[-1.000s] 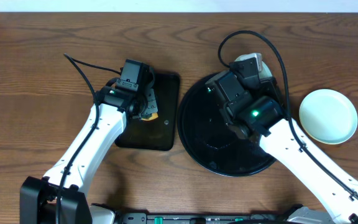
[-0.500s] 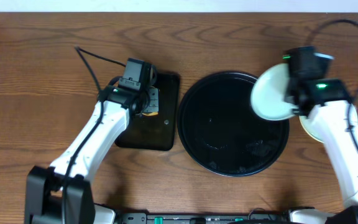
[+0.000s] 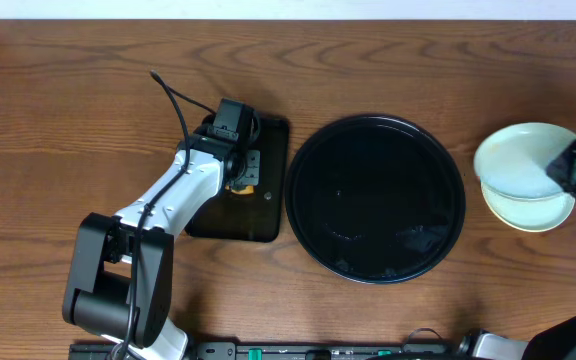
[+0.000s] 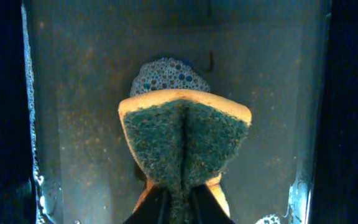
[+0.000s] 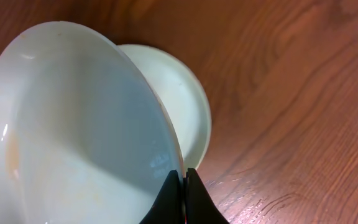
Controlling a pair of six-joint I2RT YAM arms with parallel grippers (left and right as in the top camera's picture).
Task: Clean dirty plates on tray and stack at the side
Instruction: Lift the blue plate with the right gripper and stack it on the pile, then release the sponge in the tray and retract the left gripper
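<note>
Blue-green plate (image 5: 73,137) hanging tilted over whitish plate (image 5: 182,99), just beside round tray (image 3: 368,200). Right gripper (image 5: 180,198) pinching its rim. Stacking step looking underway; next move calling for levelling, lowering, releasing. Left gripper (image 4: 178,190) clamping sponge (image 4: 182,134) over rectangular tray (image 3: 258,215).

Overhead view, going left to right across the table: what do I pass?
Small black rectangular tray → large round black tray → two pale plates, one overlapping the other, at the right edge.
</note>
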